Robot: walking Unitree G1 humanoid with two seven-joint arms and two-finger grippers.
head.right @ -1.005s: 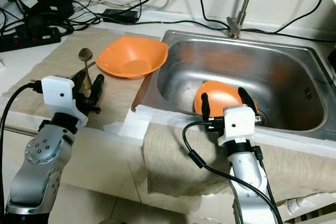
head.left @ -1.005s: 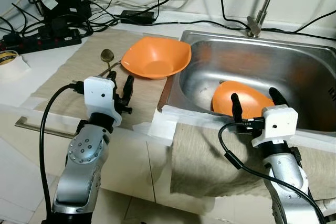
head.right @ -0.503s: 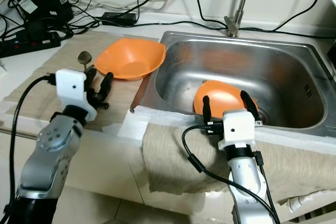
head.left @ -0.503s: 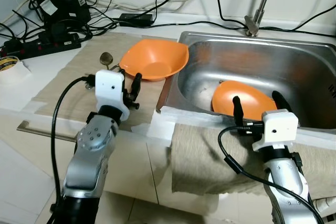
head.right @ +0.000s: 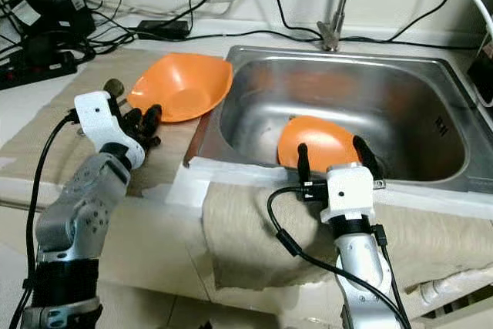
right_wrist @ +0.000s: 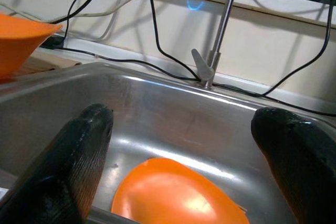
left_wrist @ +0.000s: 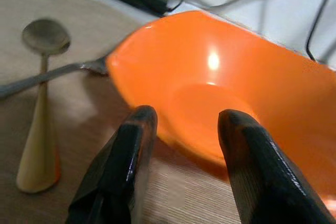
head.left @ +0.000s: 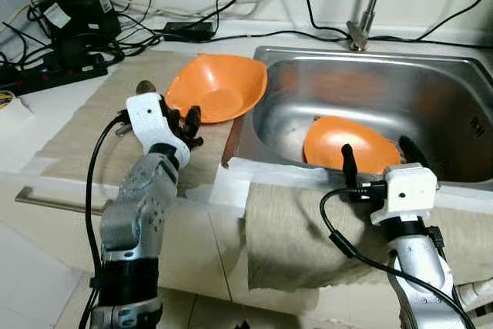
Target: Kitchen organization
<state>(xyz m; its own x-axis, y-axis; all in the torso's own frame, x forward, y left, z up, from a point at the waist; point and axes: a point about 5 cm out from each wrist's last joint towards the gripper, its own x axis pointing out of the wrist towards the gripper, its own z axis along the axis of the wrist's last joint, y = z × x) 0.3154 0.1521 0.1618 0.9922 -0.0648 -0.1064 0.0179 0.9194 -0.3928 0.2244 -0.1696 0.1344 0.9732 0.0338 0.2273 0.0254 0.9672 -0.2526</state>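
Note:
An orange bowl (head.left: pixel 219 86) sits upright on the tan mat beside the sink. My left gripper (head.left: pixel 182 121) is open just short of its near rim; in the left wrist view the bowl (left_wrist: pixel 220 82) lies right beyond the spread fingers (left_wrist: pixel 131 150). A second orange bowl (head.left: pixel 343 142) rests tilted on the floor of the steel sink (head.left: pixel 431 90). My right gripper (head.left: pixel 376 148) stands open over the sink's front edge, above and slightly before that bowl (right_wrist: pixel 173 192), holding nothing.
A pale-handled spoon and a metal utensil lie on the mat left of the counter bowl. The faucet (head.left: pixel 368 5) rises behind the sink. A power strip with cables (head.left: pixel 54 63) crowds the back left. A cloth (head.left: pixel 308 229) hangs over the counter front.
My left gripper has moved forward and right, close up to the counter bowl's near rim. The right gripper has stayed over the sink's front edge. The camera has shifted slightly.

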